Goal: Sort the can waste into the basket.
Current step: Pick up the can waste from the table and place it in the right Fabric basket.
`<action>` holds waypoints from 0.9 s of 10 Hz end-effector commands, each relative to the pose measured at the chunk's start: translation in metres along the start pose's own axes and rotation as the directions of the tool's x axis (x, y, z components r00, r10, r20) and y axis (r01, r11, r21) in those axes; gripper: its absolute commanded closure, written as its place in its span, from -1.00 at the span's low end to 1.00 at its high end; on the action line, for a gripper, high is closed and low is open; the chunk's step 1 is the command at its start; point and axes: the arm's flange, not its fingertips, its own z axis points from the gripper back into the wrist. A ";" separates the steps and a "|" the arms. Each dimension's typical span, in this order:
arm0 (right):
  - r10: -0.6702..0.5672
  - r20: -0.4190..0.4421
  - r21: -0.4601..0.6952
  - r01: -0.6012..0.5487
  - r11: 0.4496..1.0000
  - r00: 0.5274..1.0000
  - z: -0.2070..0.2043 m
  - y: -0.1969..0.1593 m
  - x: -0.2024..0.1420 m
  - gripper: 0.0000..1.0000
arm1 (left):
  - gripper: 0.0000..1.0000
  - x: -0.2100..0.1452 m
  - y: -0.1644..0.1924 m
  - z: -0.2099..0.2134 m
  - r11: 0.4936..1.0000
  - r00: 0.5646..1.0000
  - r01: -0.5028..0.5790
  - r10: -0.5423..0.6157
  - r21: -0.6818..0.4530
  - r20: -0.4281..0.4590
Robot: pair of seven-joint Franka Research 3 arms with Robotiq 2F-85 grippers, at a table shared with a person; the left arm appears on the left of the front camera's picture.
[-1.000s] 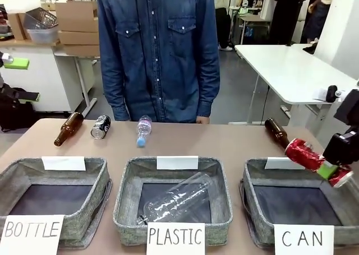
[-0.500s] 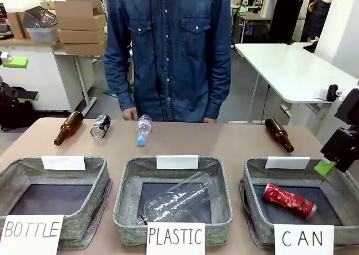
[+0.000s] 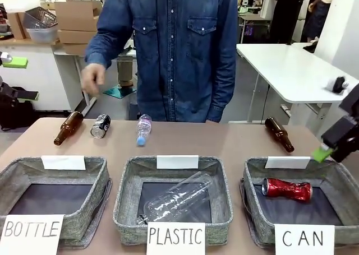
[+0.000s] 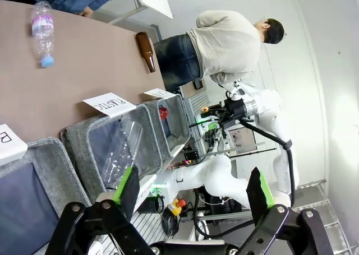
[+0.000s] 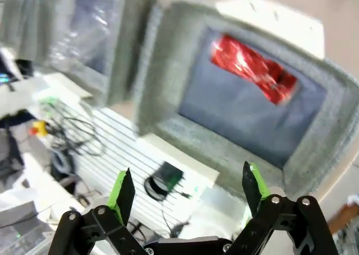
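While the person across the table raises a hand that hung low a moment ago, well away from the CAN basket, the real news is at that basket. A second ago the right gripper was clamped on the red can above the basket's far right corner. Now it hangs empty over that same corner, drawn a little higher. The drop is made! The red can lies on its side on the basket's dark bottom, toward the far wall. It has rolled since half a second ago, from a slant near the front to roughly level with the far wall.

That reads as one can sorted and one to go. The black and silver can lies on the table well to the left of the CAN basket, beyond the other two baskets, untouched.

Now the views. The front view gives one green pad of the right gripper and cannot settle the jaws. The right wrist view, blurred, looks down into the CAN basket at the red can, and shows the right gripper with fingers spread wide, nothing between them. The left wrist view shows the left gripper equally wide and empty, with the CAN basket far off and a red speck inside.
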 end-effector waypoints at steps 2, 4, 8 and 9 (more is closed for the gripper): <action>-0.170 0.336 0.634 -0.089 0.768 0.927 0.035 -0.025 -0.011 -1.00 | -1.00 0.001 -0.001 -0.001 1.000 1.000 0.019 -0.019 -0.023 0.008; -0.439 0.194 0.830 0.092 0.551 0.877 0.045 -0.034 0.000 -1.00 | -1.00 0.001 -0.001 -0.001 1.000 1.000 0.019 -0.019 -0.023 0.008; -0.267 0.224 0.671 0.050 0.740 0.937 0.048 -0.038 -0.009 -1.00 | -1.00 0.001 -0.001 -0.001 1.000 1.000 0.019 -0.019 -0.023 0.008; -0.267 0.224 0.671 0.050 0.740 0.937 0.048 -0.038 -0.009 -1.00 | -1.00 0.001 -0.001 -0.001 1.000 1.000 0.019 -0.019 -0.023 0.008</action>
